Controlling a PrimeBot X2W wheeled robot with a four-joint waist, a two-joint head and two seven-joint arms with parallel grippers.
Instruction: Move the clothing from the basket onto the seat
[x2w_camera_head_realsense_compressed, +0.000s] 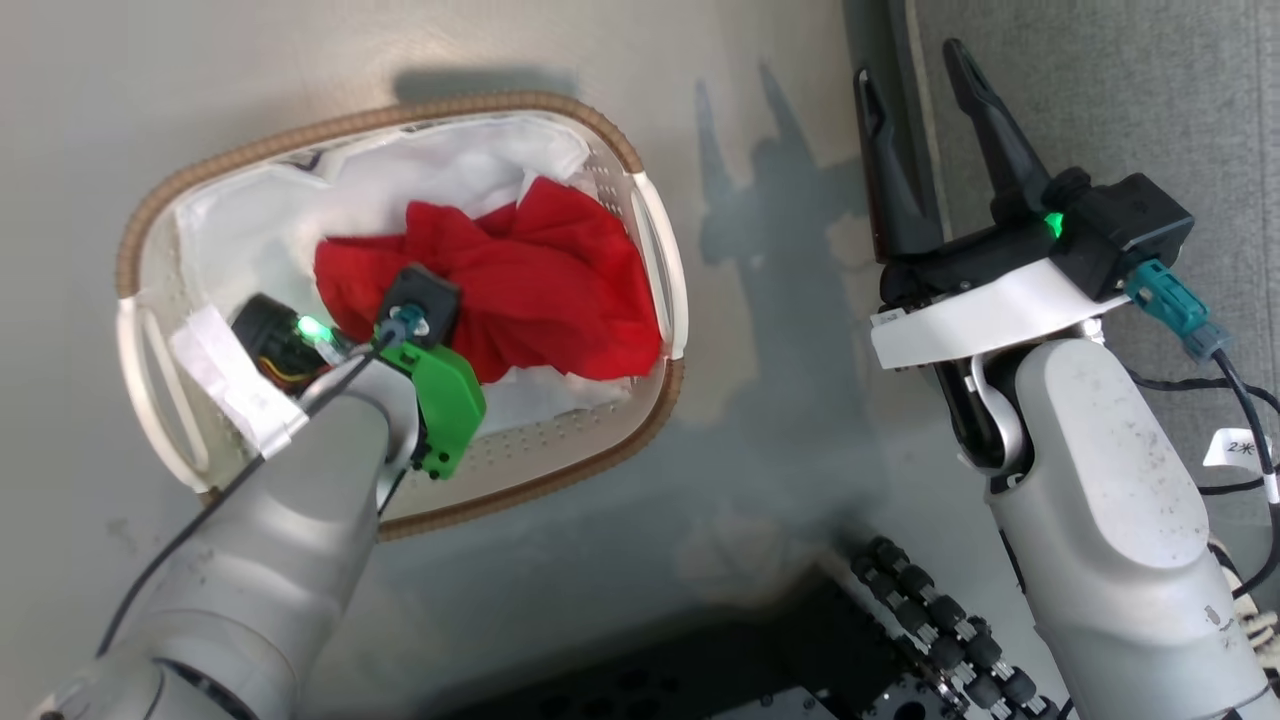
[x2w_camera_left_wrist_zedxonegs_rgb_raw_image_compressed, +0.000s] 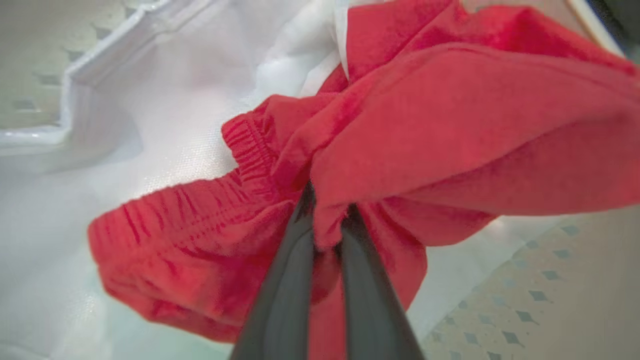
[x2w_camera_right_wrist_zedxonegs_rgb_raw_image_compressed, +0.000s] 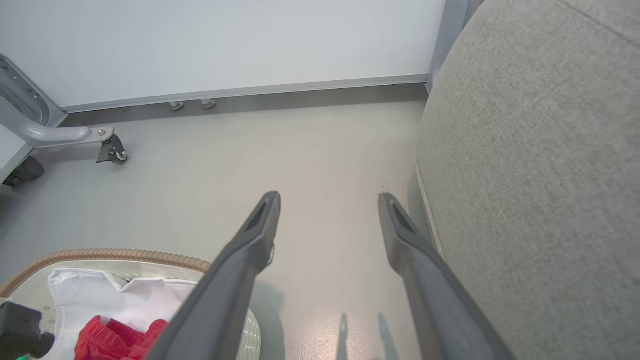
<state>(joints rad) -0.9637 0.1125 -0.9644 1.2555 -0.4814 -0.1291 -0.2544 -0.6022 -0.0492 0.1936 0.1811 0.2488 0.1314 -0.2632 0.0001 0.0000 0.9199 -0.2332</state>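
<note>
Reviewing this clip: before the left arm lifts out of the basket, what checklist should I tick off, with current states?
1. Left gripper shut on the clothing: ok, a red fold is pinched.
2. White liner outside the pinch: ok, judging by the left wrist view.
3. All of the clothing caught: cannot tell.
4. Right gripper open, outside the basket: ok.
5. Seat bare where visible: ok.
</note>
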